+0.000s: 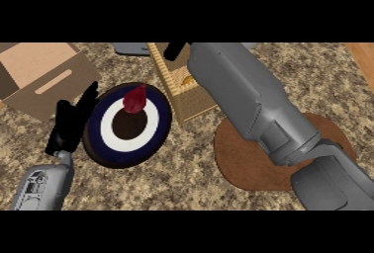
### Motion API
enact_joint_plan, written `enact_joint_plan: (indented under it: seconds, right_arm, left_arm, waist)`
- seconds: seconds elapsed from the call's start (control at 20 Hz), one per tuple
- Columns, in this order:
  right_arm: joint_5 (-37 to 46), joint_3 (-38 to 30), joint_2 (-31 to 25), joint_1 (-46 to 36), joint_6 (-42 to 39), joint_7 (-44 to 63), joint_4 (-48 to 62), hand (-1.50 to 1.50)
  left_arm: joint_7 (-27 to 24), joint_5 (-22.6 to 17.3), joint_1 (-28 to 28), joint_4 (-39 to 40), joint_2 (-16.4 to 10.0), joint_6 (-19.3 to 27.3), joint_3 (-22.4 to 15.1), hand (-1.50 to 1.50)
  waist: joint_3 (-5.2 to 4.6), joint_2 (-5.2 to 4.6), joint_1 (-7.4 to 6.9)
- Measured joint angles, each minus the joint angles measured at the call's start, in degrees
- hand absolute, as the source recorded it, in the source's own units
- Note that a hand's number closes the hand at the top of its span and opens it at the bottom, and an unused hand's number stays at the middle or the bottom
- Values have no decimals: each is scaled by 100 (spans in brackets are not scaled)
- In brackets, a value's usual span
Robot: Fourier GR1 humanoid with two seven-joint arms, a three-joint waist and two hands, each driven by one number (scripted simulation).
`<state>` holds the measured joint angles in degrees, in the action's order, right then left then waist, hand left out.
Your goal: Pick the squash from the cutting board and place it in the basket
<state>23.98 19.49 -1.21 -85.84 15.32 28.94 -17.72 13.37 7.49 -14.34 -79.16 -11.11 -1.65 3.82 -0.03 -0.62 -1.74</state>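
Head view: basket sits below my right hand. Forearm hides it, can't tell grip or squash. Release low, inside rim. Left hand open, empty.

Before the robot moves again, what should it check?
1. Squash off the cutting board: cannot tell; the right forearm covers most of it, none on the bare part.
2. Squash in the basket: cannot tell; a yellowish patch shows inside.
3. Right hand over the basket's far end: ok.
4. What the right hand holds: cannot tell, mostly hidden.
5. Left hand rests open beside the plate, out of the way: ok.
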Motion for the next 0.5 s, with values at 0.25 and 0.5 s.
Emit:
enact_joint_plan:
  seconds: [0.25,0.5]
  right_arm:
    - [-53,-291,-17,283,727,-545,-27,-150]
    - [-97,-563,-164,321,1525,-667,-259,-150]
  left_arm:
    - [-26,-18,-32,47,-8,-23,37,0]
    - [-99,14,-10,151,-10,13,75,0]
  waist:
    - [1,-3,1]
    - [1,21,59]
